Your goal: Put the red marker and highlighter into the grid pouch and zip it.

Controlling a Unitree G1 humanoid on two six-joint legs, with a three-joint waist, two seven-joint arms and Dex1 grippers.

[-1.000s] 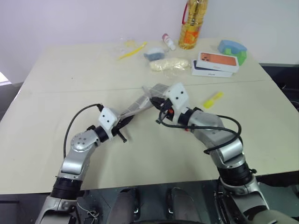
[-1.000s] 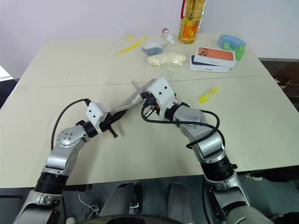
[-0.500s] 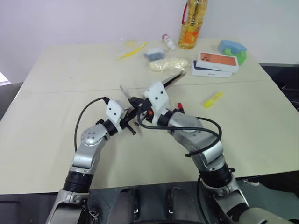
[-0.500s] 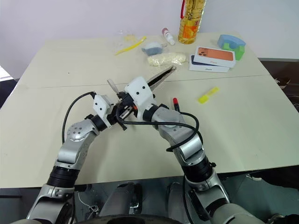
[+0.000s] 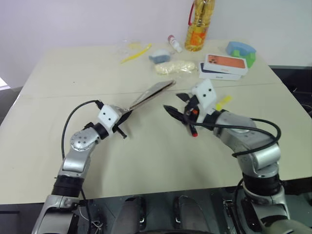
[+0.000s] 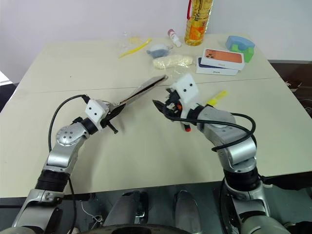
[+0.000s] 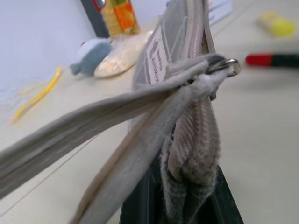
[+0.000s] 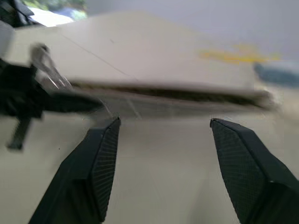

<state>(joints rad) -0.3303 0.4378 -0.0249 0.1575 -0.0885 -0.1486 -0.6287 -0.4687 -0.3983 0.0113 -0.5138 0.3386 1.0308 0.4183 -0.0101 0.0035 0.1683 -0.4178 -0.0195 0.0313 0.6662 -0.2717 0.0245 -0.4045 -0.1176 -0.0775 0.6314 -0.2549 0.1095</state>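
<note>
My left gripper (image 5: 120,125) is shut on one end of the grid pouch (image 5: 151,92), which slants up off the table toward the far right. In the left wrist view the pouch (image 7: 187,116) is pinched between the fingers, with its zipper pull (image 7: 228,66) close by. My right gripper (image 5: 177,105) stands open just right of the pouch and holds nothing. Its fingers (image 8: 100,161) are spread wide, facing the pouch's long edge (image 8: 177,93). The red marker (image 5: 192,130) lies on the table under the right hand. The highlighter (image 5: 223,102) lies further right.
Along the table's far side are an oil bottle (image 5: 197,24), stacked phone boxes (image 5: 224,67), a blue-green block (image 5: 241,50), a small red-capped bottle (image 5: 174,43), a pale bag (image 5: 175,67) and a thin yellow stick (image 5: 137,52). The near edge runs below both arms.
The right gripper slid left along the pouch to the left gripper, then let go, opened and swung back right. The left gripper kept its hold on the pouch end.
</note>
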